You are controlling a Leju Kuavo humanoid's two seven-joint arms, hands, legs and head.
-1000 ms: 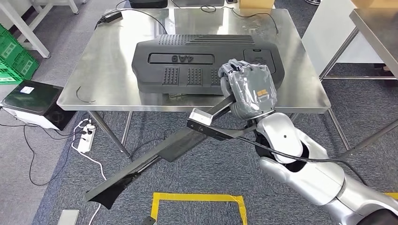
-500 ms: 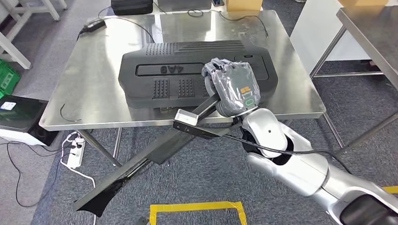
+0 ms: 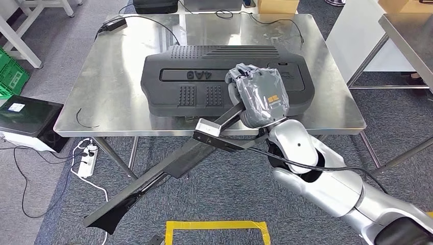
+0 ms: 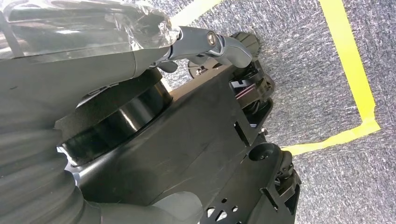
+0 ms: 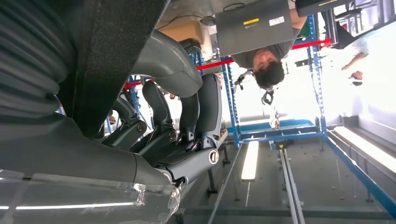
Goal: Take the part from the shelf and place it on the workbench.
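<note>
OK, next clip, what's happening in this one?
The robot stands at a steel workbench with a large black part lying on it. Its right hand is held up in the air in front of the part's near right end. A long black strip slants from under that hand down toward the floor. The left hand hangs low over carpet marked with yellow tape.

Right hand (image 3: pixel 258 97) covered part of the black part's (image 3: pixel 204 76) front right area. Left hand's (image 4: pixel 205 44) fingers sat mostly behind dark body panels, hold unclear.
</note>
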